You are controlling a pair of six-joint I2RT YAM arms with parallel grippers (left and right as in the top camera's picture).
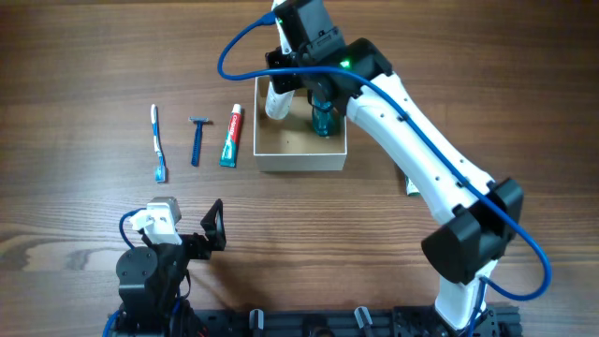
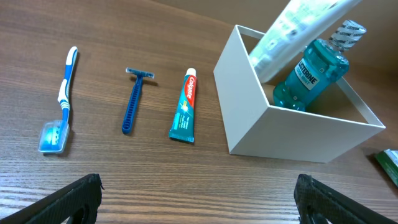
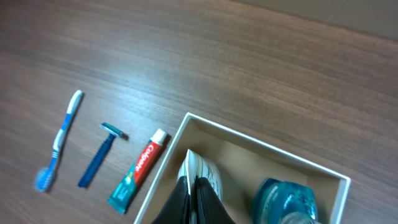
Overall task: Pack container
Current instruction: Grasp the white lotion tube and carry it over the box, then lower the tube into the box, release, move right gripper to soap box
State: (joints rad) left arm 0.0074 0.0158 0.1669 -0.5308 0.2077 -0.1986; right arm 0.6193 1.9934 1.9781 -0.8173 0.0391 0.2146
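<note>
The container [image 1: 301,160] is a white-walled box with a tan inside, at the back centre of the table; it also shows in the left wrist view [image 2: 249,118] and the right wrist view [image 3: 273,152]. A blue mouthwash bottle [image 1: 323,117] stands in its back right part. My right gripper [image 3: 191,186] is shut on a white tube [image 1: 278,99] and holds it tilted inside the box's left part [image 3: 202,171]. My left gripper [image 2: 199,193] is open and empty over bare table near the front. A toothpaste tube [image 1: 231,136], a blue razor [image 1: 197,139] and a toothbrush [image 1: 158,142] lie left of the box.
A small green-and-white packet [image 1: 410,184] lies right of the box, mostly hidden under the right arm; its edge shows in the left wrist view [image 2: 388,163]. The right arm [image 1: 421,159] reaches across the table's right half.
</note>
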